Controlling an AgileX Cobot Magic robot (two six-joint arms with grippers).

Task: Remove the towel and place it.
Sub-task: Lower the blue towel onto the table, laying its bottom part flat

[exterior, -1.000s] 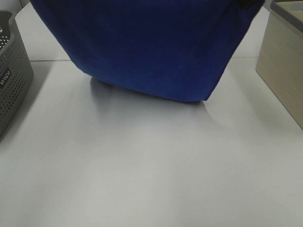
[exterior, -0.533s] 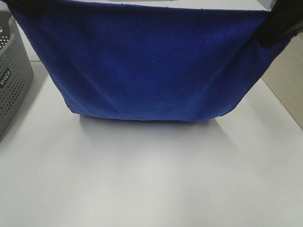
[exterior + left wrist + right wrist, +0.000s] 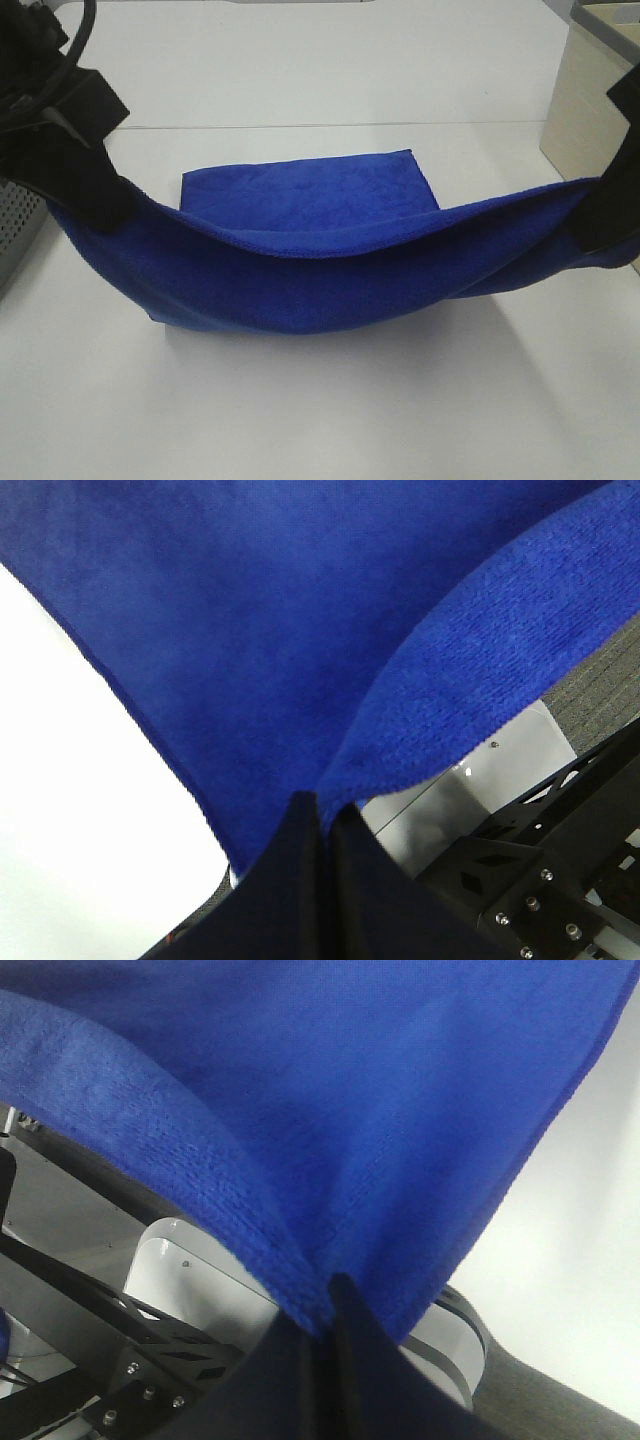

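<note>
The royal-blue towel (image 3: 320, 265) hangs stretched between my two grippers. Its far half lies flat on the white table (image 3: 320, 410) and its near edge sags in the middle. My left gripper (image 3: 105, 205) is shut on the towel's left corner, which also shows in the left wrist view (image 3: 330, 805). My right gripper (image 3: 597, 222) is shut on the right corner, which also shows in the right wrist view (image 3: 330, 1290). Both corners are held well above the table.
The grey perforated basket (image 3: 18, 225) stands at the left edge, partly hidden behind my left arm. A beige box (image 3: 585, 100) stands at the back right. Bare white table lies in front of the towel.
Both grippers have come down and toward the camera with the towel. Its lower part has settled flat on the table, and the held edge now sags low.
</note>
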